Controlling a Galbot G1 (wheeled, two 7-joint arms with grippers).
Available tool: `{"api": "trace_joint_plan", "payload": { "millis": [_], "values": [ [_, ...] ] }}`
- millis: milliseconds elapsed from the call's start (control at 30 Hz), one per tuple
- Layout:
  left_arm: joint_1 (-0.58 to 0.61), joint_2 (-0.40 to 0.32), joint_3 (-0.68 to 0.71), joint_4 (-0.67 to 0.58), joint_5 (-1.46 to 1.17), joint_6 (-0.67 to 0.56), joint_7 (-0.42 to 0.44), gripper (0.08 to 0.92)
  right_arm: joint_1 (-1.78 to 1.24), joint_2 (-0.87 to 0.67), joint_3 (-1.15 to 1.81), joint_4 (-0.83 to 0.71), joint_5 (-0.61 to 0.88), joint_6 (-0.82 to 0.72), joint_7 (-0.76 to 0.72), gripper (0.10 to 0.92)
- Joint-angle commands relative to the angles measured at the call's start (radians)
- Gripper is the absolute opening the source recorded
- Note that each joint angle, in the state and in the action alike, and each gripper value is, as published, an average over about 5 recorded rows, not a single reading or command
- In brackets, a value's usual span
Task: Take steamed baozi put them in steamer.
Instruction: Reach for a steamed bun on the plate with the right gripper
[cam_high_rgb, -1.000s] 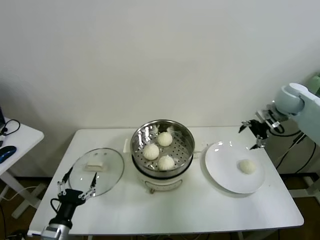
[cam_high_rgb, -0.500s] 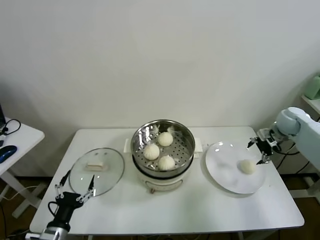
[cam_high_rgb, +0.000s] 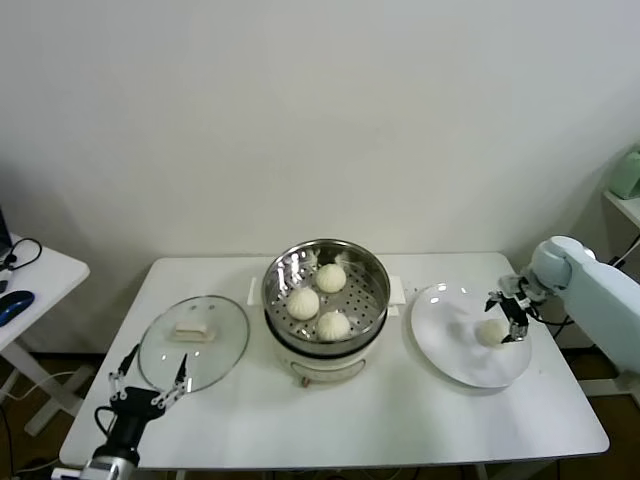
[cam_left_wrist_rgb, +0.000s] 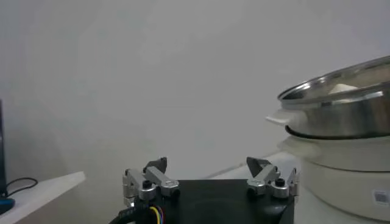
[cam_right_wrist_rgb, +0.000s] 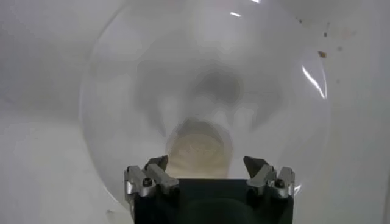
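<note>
The left gripper (cam_high_rgb: 148, 384) is held well above the table's (cam_high_rgb: 330, 425) front left corner, jaws spread wide and empty, just beside the one glass lid (cam_high_rgb: 193, 341) lying flat on the table. At centre stands one steamer (cam_high_rgb: 325, 287) on its white cooker base (cam_high_rgb: 325, 360); three steamed baozi (cam_high_rgb: 303, 303) rest on its perforated floor. To the right, one white plate (cam_high_rgb: 450, 345) carries the fourth bun (cam_high_rgb: 491, 331), four buns in total. The right gripper (cam_high_rgb: 506, 318) hangs directly over that bun, fingers fully apart on either side of it, gripping nothing.
</note>
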Motion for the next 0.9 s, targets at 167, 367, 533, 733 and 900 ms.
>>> {"api": "trace_joint_plan", "payload": {
  "millis": [167,367,533,733,900],
  "values": [
    [0.002,0.006,-0.002,0.005,0.0,-0.001,0.003,0.823,-0.026,0.054,0.028,-0.083,-0.059,0.011,0.003,0.823],
    [0.001,0.007,-0.004,0.007,-0.001,-0.001,0.002,0.823,-0.026,0.057,0.026,-0.091,-0.066,0.01,-0.009,0.823],
    [-0.001,0.007,-0.003,0.009,-0.005,0.0,0.0,0.823,-0.026,0.055,0.027,-0.096,-0.078,0.01,-0.018,0.823],
    [-0.006,0.009,-0.003,0.01,-0.015,0.006,-0.006,0.823,-0.025,0.058,0.031,-0.099,-0.075,0.009,-0.017,0.769],
    [-0.008,0.008,-0.001,0.007,-0.015,0.009,-0.006,0.823,-0.026,0.059,0.035,-0.103,-0.063,0.006,-0.016,0.736]
  ]
}}
